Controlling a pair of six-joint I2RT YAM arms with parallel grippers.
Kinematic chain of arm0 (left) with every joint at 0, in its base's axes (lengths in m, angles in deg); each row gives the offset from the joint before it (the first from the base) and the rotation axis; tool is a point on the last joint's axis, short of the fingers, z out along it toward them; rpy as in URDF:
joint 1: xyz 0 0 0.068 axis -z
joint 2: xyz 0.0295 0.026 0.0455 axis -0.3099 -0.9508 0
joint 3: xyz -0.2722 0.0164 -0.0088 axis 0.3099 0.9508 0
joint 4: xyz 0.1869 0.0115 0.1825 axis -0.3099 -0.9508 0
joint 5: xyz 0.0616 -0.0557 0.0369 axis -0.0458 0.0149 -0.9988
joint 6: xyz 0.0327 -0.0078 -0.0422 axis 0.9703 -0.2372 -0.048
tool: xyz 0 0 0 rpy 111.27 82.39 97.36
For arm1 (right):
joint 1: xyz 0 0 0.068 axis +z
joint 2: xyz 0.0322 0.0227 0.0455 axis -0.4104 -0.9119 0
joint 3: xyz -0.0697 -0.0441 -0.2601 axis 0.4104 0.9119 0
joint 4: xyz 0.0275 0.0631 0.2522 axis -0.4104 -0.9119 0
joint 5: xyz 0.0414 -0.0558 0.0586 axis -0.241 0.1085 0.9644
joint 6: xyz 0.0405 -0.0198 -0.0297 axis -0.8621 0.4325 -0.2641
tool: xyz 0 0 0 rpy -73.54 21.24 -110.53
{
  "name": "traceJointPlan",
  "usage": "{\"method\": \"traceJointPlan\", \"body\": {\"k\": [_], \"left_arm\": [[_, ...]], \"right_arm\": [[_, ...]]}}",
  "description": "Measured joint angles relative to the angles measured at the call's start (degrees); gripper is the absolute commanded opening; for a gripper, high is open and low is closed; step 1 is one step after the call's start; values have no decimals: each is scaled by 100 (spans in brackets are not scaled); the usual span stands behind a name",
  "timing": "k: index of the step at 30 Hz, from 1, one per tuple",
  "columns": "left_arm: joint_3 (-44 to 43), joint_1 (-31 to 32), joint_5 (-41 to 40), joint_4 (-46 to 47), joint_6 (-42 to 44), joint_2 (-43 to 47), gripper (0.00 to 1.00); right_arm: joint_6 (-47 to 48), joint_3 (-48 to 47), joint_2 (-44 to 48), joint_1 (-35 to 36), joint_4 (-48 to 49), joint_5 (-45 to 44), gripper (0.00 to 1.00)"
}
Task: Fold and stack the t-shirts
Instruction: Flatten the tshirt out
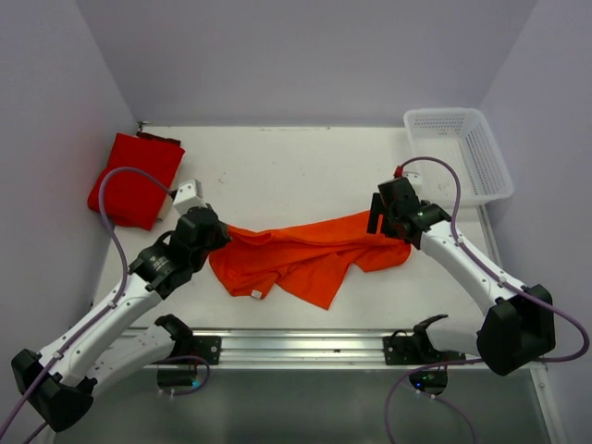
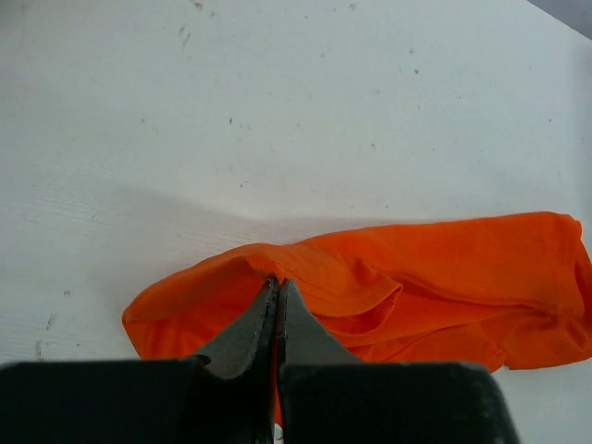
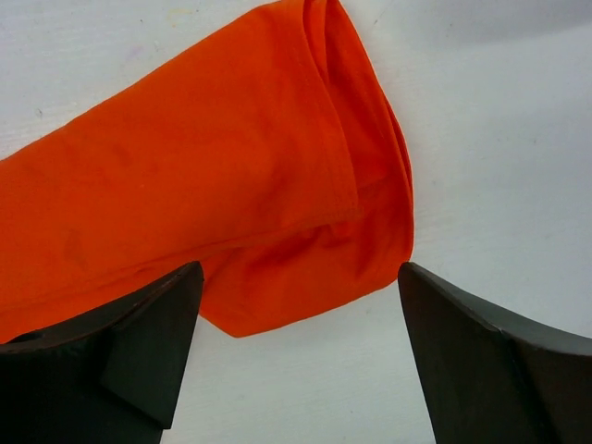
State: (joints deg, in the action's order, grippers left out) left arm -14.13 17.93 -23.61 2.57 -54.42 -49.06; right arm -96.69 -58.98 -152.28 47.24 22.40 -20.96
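Note:
The bright orange t-shirt (image 1: 301,254) lies crumpled across the middle of the table. My left gripper (image 2: 276,282) is shut on a fold at its left end; the cloth (image 2: 416,277) stretches away to the right. My right gripper (image 3: 301,268) is open above the shirt's right end (image 3: 231,176), with the cloth edge between the two fingers and not pinched. In the top view the left gripper (image 1: 220,237) and the right gripper (image 1: 377,222) sit at the shirt's two ends. The deeper red t-shirt (image 1: 134,178) lies folded at the far left.
A white plastic mesh basket (image 1: 460,153) stands at the back right corner. The metal rail (image 1: 305,344) runs along the near edge. Purple walls close in the back and sides.

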Motion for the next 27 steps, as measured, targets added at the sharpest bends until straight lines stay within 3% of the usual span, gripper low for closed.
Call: {"method": "traceJointPlan", "body": {"k": [4,5,6,9,11,13,17,21,27], "left_arm": [[-267,-31,-90,15,221,-225,0],[-361,-52,-114,44,280,-295,0],[-448,-83,-118,74,339,-367,0],[-702,-216,-122,238,525,-614,0],[-820,-378,-57,354,643,-758,0],[-881,-595,52,483,734,-872,0],[-968,-1043,361,645,855,-1062,0],[-970,-1316,629,697,933,-1123,0],[-970,-1510,907,791,970,-1123,0]], "right_arm": [[-142,273,79,0,101,70,73],[-162,365,109,2,136,101,66],[-184,468,138,0,188,136,53],[-302,721,166,-17,317,138,32],[-424,800,109,-72,380,96,34],[-555,828,-2,-166,452,9,50],[-831,894,-345,-463,686,-61,64],[-988,935,-682,-643,914,-70,62],[-1117,1005,-1309,-778,1408,293,49]]}}
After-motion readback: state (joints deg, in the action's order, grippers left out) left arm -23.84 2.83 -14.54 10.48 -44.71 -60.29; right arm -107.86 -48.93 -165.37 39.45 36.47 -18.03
